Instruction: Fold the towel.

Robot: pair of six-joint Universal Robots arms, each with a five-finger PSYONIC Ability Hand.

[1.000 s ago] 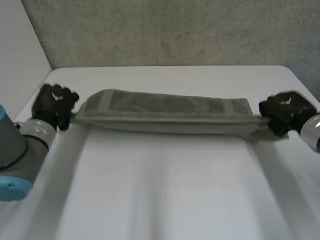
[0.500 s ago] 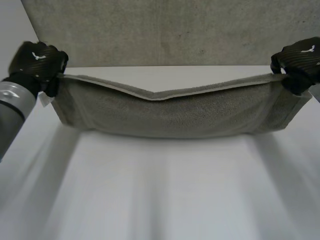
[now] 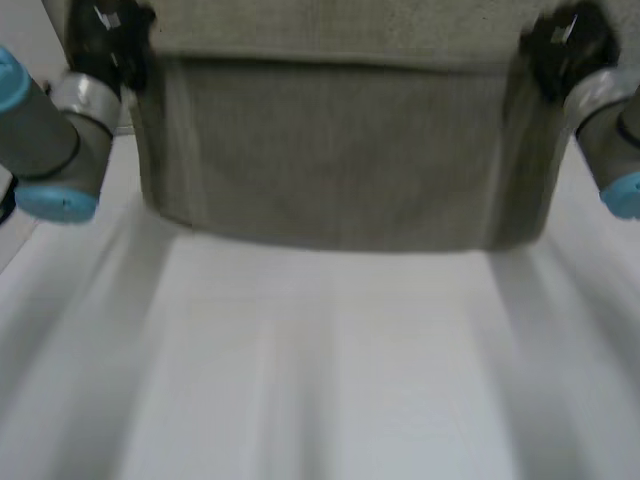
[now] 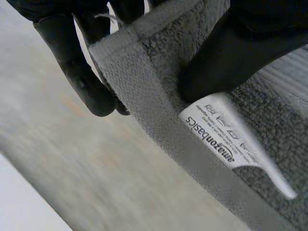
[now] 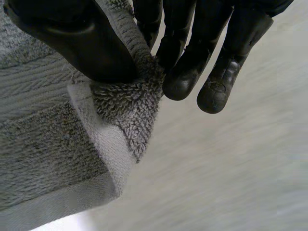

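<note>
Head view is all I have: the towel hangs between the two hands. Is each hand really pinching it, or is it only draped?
Observer: The left hand pinches the towel at a corner, thumb on one face, fingers on the other.
Operator: Anything by that thumb?
Observer: A white label reading amazonbasics, just past its tip.
Operator: And the right?
Observer: The right hand pinches its corner likewise, thumb against fingers, beside the pale hem.
</note>
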